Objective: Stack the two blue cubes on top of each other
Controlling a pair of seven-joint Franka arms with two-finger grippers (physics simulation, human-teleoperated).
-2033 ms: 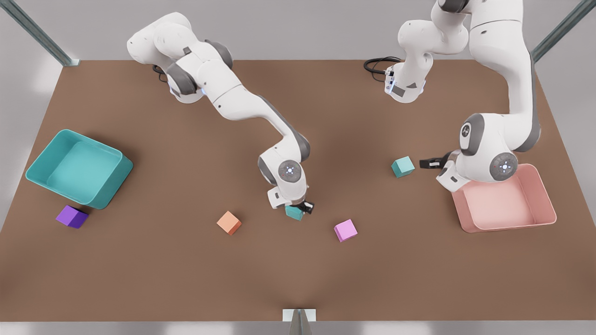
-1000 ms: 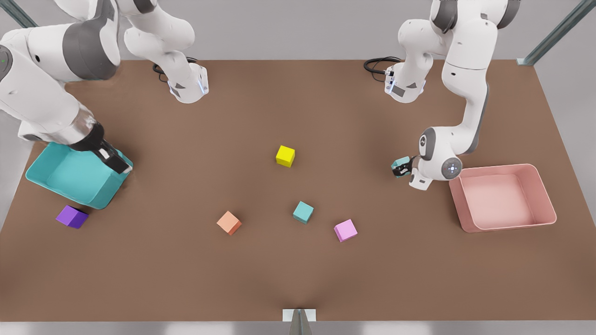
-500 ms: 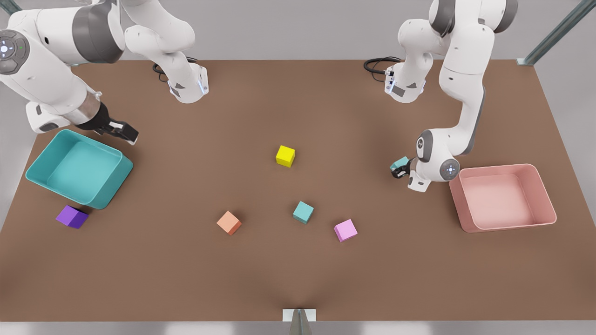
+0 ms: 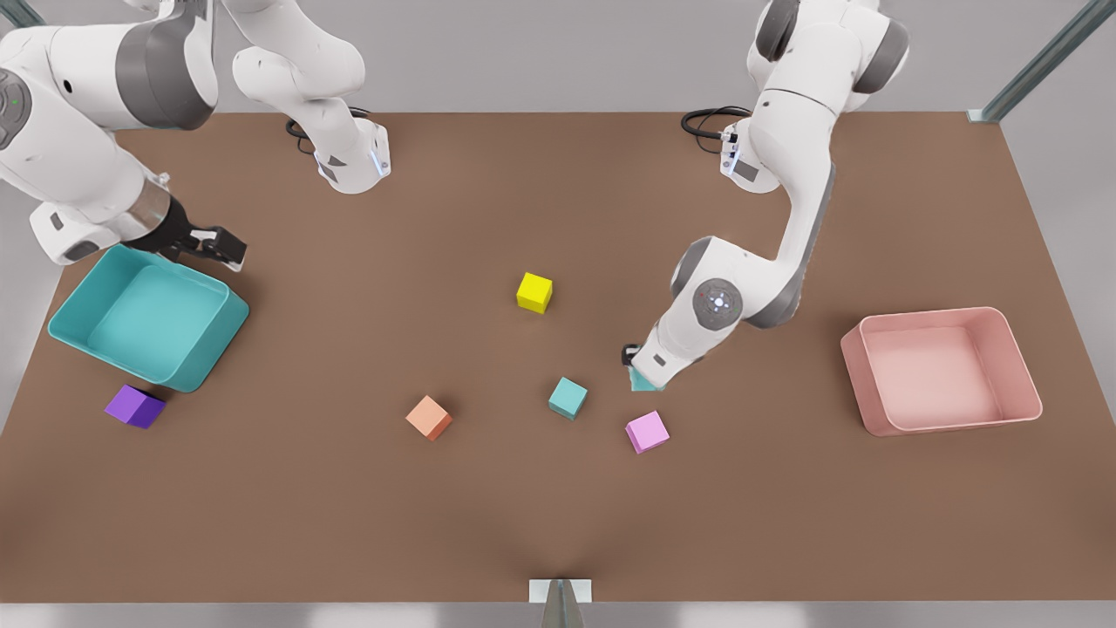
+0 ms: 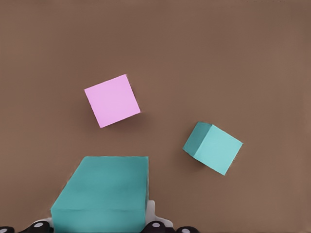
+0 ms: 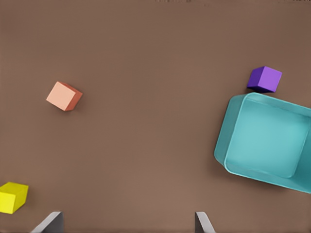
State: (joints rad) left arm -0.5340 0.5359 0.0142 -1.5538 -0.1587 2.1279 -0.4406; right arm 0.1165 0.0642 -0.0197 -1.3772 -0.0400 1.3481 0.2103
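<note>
Between the left gripper's [image 4: 643, 371] fingers you hold one blue cube [image 5: 103, 191], clamped on two sides and carried above the table [image 4: 558, 523]. The other blue cube [image 4: 568, 398] rests flat on the table near the middle, just toward the front view's left of the held one, with a pink cube [image 4: 647, 432] close by on the near side. You are in the carry step: the lift looks done and the placing is not. Next, I judge, you must bring the held cube squarely over the resting one, match its turn, since the two sit at different angles in the left wrist view, then lower before letting go. That arm reaches down from the far right base, forearm slanting to the near left. Your right gripper [image 4: 218, 249] waits at the far left, above the far edge of the teal bin [image 4: 65, 323], fingers wide apart and holding nothing.
</note>
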